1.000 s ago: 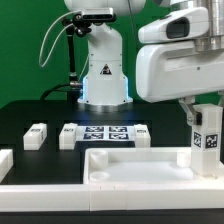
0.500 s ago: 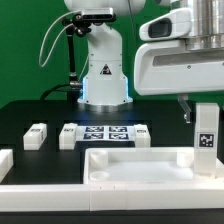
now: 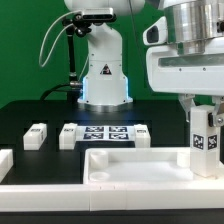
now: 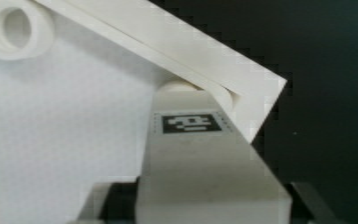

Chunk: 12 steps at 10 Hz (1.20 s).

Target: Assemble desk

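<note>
The desk slab (image 3: 130,165) lies flat at the front, with its recessed middle facing up. My gripper (image 3: 203,108) is shut on a white tagged leg post (image 3: 205,140) and holds it upright at the slab's corner on the exterior view's right. In the wrist view the post (image 4: 197,150) runs from between my dark fingers (image 4: 123,205) down to the slab's corner (image 4: 220,85). A round hole (image 4: 16,35) shows in the slab (image 4: 69,130). The post's lower end shows above the slab's front rim.
A loose white leg post (image 3: 36,136) lies on the black table at the exterior view's left, with another white piece (image 3: 5,160) at the far left edge. The marker board (image 3: 105,134) lies behind the slab. The robot's base (image 3: 105,75) stands at the back. A low white rail (image 3: 90,193) runs along the front.
The wrist and arm housing have turned above the post. The post has stayed upright at the slab's corner.
</note>
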Motion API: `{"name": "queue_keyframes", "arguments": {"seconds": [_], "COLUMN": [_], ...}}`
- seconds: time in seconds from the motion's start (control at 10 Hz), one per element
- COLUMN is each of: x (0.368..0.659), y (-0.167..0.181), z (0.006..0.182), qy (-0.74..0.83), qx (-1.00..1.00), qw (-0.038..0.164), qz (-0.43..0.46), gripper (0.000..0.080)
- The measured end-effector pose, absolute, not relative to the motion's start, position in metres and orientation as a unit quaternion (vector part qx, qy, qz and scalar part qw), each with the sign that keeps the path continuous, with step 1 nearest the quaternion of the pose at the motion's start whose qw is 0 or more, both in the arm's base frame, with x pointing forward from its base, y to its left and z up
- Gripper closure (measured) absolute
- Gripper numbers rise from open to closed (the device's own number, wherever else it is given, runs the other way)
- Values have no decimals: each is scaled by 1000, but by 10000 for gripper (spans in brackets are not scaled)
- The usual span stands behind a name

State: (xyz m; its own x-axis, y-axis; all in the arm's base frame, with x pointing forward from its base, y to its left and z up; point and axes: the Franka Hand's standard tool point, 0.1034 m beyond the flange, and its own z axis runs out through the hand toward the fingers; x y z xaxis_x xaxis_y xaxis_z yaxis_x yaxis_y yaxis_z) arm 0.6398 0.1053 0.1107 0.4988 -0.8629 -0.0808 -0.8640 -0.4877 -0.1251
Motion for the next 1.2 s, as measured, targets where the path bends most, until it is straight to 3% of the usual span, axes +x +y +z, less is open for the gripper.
{"name": "queue_keyframes", "arguments": {"seconds": [0.1,0.2,0.3,0.4,0.8,1.0,1.2], "x": [640,638,640,637,632,639,640], "y": [106,105,108,112,113,111,111], "z": [110,110,111,108,104,111,111], "qy": [477,390,304,206,52,-155,-150], "qx": [-876,-918,-950,-976,-996,-987,-987], "qw": [75,69,68,67,68,50,53], "qz": [2,5,10,16,22,3,2], "gripper": [509,331,331,188,153,151,151]}}
